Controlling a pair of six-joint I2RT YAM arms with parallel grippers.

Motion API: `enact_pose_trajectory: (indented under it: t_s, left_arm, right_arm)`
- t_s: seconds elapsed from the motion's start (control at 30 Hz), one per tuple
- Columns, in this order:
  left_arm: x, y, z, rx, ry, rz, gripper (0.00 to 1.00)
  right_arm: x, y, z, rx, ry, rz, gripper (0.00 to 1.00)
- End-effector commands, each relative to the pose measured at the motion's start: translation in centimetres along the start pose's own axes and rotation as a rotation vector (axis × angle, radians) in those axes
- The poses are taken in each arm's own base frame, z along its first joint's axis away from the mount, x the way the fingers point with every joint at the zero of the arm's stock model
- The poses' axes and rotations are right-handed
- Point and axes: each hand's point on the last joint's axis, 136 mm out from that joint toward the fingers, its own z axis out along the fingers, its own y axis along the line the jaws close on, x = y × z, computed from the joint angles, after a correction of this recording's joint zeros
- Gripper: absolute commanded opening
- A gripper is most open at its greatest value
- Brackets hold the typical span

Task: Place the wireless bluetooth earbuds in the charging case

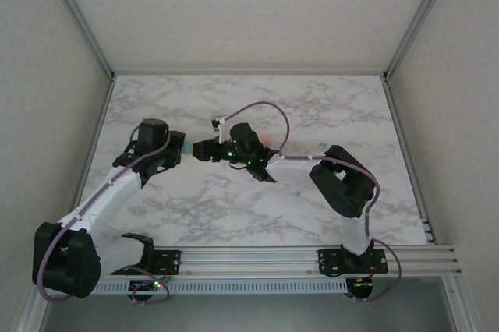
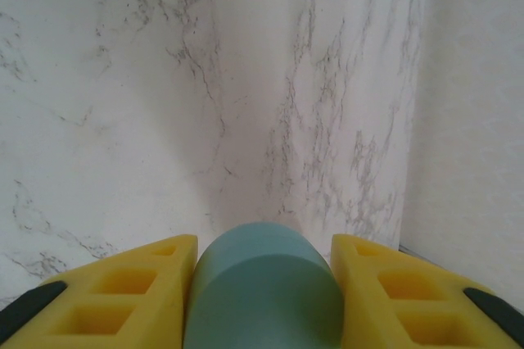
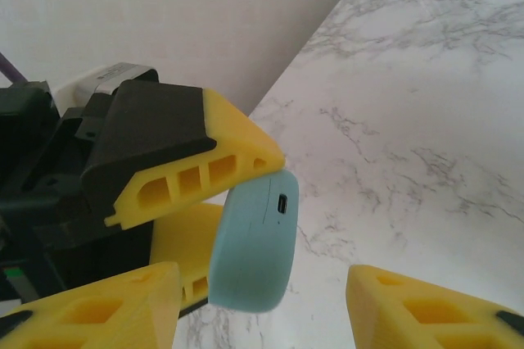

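— One charging case point(image 3: 250, 251), then. What is it like?

— Smooth matte teal plastic. It is a rounded oval pod with a thin seam along its edge and a small port point(image 3: 282, 203) set in the narrow side.

— Which way does it point?

— Seen from the right wrist, its long axis stands steep with the top leaning right, and the port side faces that camera. Seen from the left wrist, it runs forward between the fingers point(image 2: 131, 300), its rounded end poking out past their tips.

— So it is held?

— Yes. The left gripper point(image 2: 264, 244) is clamped on it from opposite sides and holds it up off the table point(image 1: 351, 114). Its fingers are yellow, wedge-shaped and hollow-celled.

— And the other one?

— The right gripper point(image 3: 262, 279) has its jaws apart. The lower end of the case hangs between them, close to the finger on the left of that view and well clear of the other. Whether it touches the near finger, I cannot tell.

— Any earbuds?

— Two tiny teal earbuds lie on the white, grey-veined marble surface. They are well apart from the case, near the right arm's elbow, and too small to make out their shape.
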Motion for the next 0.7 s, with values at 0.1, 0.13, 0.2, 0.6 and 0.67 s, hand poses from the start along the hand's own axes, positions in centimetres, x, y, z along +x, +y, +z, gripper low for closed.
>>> enact_pose_trajectory:
  t_s: [0.1, 0.13, 0.2, 0.6, 0.67]
  left_arm:
    - [0.4, -0.6, -0.6, 0.044, 0.011, -0.022, 0.4]
    - [0.4, -0.7, -0.6, 0.047, 0.011, -0.023, 0.4]
    - [0.4, -0.8, -0.7, 0.051, 0.009, -0.022, 0.4]
    - [0.4, -0.6, -0.7, 0.064, 0.006, -0.035, 0.43]
    - [0.3, -0.7, -0.7, 0.072, 0.001, -0.025, 0.46]
  right_arm:
    - [-0.2, 1.5, 1.9, -0.072, 0.02, 0.011, 0.55]
    - [-0.3, 1.4, 2.0, -0.07, 0.017, 0.014, 0.55]
    - [-0.2, 1.2, 2.4, -0.069, 0.018, 0.017, 0.52]
    - [0.1, 0.7, 2.5, -0.051, 0.022, 0.046, 0.24]
    - [0.2, 0.7, 2.1, -0.041, 0.025, 0.049, 0.2]
